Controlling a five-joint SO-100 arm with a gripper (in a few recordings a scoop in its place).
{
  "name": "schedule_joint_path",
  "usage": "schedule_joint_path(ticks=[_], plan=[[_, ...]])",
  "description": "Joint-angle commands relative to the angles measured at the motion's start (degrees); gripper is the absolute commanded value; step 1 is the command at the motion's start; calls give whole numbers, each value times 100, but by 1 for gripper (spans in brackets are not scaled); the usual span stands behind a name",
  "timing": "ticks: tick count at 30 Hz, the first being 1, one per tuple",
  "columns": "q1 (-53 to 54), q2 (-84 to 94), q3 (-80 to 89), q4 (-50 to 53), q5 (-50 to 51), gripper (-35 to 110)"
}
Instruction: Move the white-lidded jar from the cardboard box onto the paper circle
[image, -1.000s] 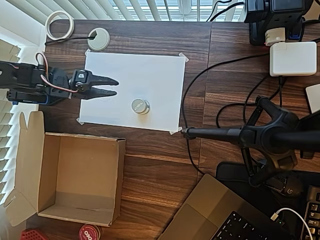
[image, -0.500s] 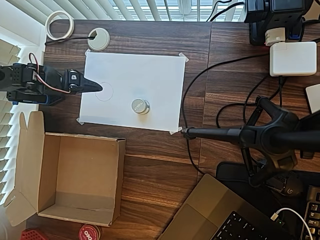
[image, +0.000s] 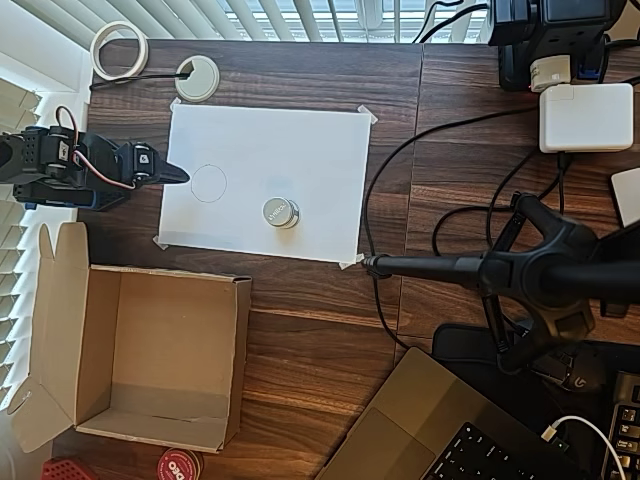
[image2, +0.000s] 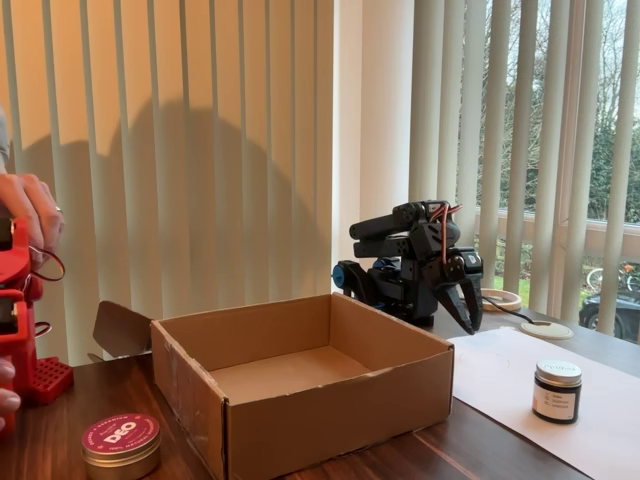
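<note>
On the white paper sheet (image: 290, 150), toward its lower middle in the overhead view, stands the white-lidded jar (image: 281, 212), upright, lid up with faint grey lettering. Seen from the side in the fixed view as a dark-sided jar (image2: 557, 391) with a pale label and a light lid, resting on that same sheet (image2: 500, 375). Sits down and to the right of the paper circle (image: 208, 183), near it but apart, the pencil outline bare. Lies well apart from the cardboard box (image: 150, 355), which rests below the sheet's lower left corner in the overhead view, flaps open, nothing inside; same open box (image2: 300, 380) in the fore of the fixed view, left of the jar.

Just off the sheet's left edge, level with the circle, points the gripper (image: 172, 174), black, tips drawn together into a single point, clenched with nothing between them. Hangs tip-down over the table in the fixed view (image2: 468, 315), behind the box and left of the jar, touching neither.

Above the sheet's upper left corner: a white desk grommet (image: 197, 78) with a cable through it, and a roll of tape (image: 120, 48) farther left. Below the box in the overhead view, a red round tin (image: 180, 465); same tin (image2: 121, 445) with white lettering left of the box in the fixed view. Right of the sheet, black cables and a camera stand (image: 520, 270) on the dark wooden table (image: 320, 330).
</note>
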Motion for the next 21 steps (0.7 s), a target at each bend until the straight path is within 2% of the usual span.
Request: schedule_joint_path(ticks=[1,21], plan=[[62,369,-290,308,44,0],[-70,369,-299,308,-149,0]])
